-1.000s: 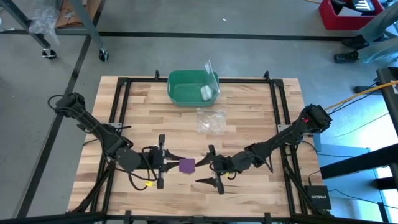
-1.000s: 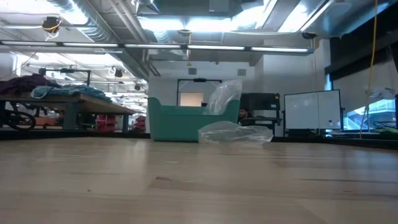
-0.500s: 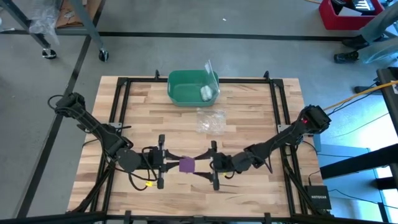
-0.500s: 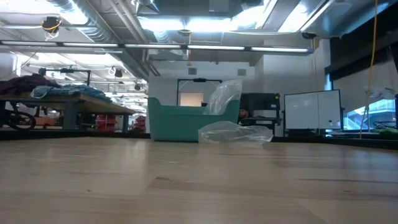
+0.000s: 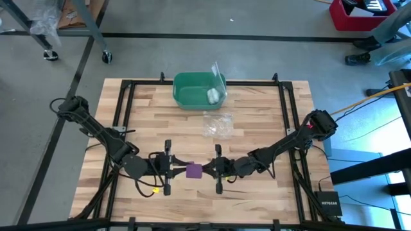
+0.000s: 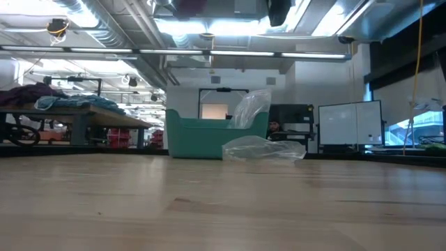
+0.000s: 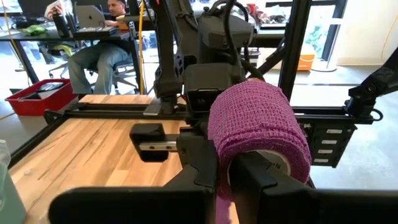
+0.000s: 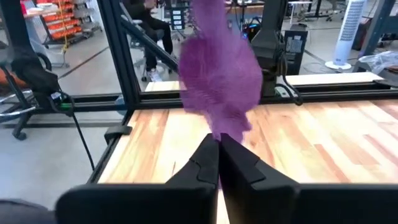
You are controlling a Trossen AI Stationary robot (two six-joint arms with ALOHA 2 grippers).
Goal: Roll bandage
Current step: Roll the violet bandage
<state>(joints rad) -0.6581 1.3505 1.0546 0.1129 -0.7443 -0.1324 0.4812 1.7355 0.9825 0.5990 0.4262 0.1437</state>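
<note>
The bandage [image 5: 194, 171] is a compact purple roll held up between my two grippers, above the table's near middle. My left gripper [image 5: 182, 170] comes at it from the table's left and is shut on it; its wrist view shows the roll [image 7: 258, 127] large just beyond the fingers. My right gripper [image 5: 205, 171] comes from the table's right and is shut on the roll's other side, where the purple fabric [image 8: 217, 74] fills the middle of its wrist view. My left gripper pinches the end of the roll that faces it [image 7: 239, 152] between its two fingers, which lie about level, coming from the table's left. The fingers hide the exact spot. The roll sits clear of the table. My right gripper pinches purple fabric at the side of the roll that faces it [image 8: 219, 134] between its two fingertips, level from the table's right. One layer or several, I cannot tell. The roll stands beyond the fingertips, off the table.
A green bin [image 5: 186, 96] with a small white roll [image 5: 212, 96] in it stands at the table's far middle. A clear plastic bag [image 5: 218, 124] lies just in front of it. A black frame [image 5: 122, 122] runs round the tabletop.
My right gripper has moved toward the table's far side onto the roll, sinking a little. Its fingers, wide open a second ago, have shut on the purple fabric. The roll has stayed where it was in my left gripper.
</note>
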